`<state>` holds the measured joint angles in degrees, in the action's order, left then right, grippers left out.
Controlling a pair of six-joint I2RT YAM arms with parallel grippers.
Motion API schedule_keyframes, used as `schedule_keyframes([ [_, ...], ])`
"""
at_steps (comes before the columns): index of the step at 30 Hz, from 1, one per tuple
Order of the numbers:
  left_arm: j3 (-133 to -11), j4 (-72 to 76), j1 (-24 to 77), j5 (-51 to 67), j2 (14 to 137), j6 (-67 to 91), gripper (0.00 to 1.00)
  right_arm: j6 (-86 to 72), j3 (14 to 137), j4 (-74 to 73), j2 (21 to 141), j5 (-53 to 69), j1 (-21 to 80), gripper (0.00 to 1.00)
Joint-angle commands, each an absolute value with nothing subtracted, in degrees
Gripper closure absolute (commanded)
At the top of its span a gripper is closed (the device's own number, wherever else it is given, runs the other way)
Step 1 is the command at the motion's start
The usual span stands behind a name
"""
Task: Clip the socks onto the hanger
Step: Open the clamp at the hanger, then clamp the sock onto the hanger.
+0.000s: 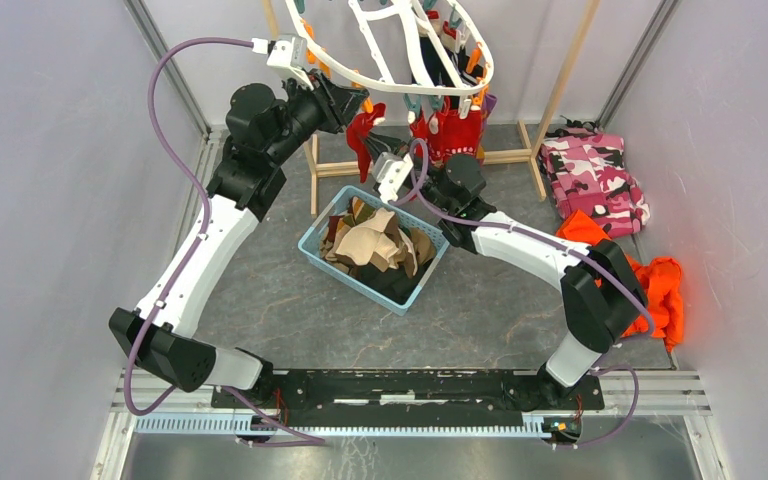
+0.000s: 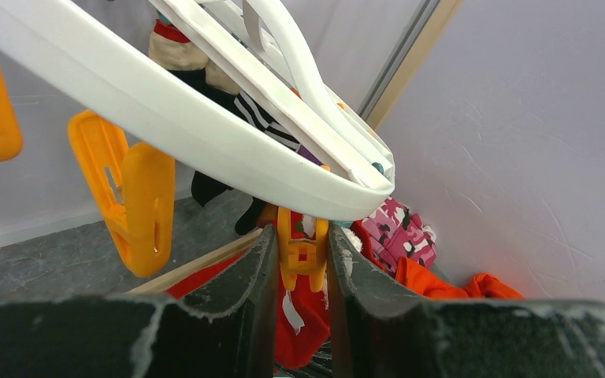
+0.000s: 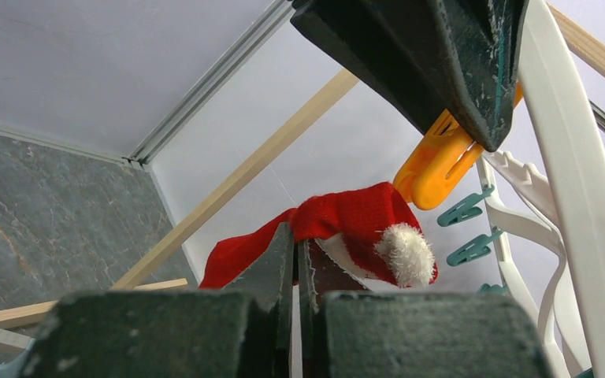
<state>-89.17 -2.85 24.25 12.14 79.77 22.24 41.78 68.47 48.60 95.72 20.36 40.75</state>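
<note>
Top view: the white oval hanger (image 1: 400, 75) hangs at the far end. The left gripper (image 1: 363, 103) reaches up to its near rim. Just below it, the right gripper (image 1: 377, 145) holds a red sock (image 1: 361, 128) up. More socks (image 1: 375, 245) lie in a blue basket (image 1: 312, 243) between the arms. A pink garment (image 1: 595, 175) and an orange cloth (image 1: 660, 285) lie to the right.

Left wrist view: the left gripper (image 2: 302, 264) is partly closed, squeezing an orange clip (image 2: 302, 252) that hangs under the hanger rim (image 2: 205, 134). The red sock (image 2: 303, 323) shows below it.

Right wrist view: the right gripper (image 3: 295, 260) is fully closed, pinching the red sock (image 3: 339, 220), whose white pom-pom sits near the squeezed clip (image 3: 433, 169). Teal clips (image 3: 465, 209) hang beside it on the hanger (image 3: 567, 181).
</note>
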Motion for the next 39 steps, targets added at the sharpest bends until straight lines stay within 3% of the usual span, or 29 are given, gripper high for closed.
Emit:
schedule_keyframes([
  [1,-89.4,-1.9,24.5,11.8,79.2,24.2,0.98,42.2,71.4,49.4,96.0,19.7,40.5,1.00],
  [39,-90.7,-6.1,25.6,8.5,80.2,16.4,0.98,46.4,76.1,42.0,94.4,22.5,40.1,1.00],
])
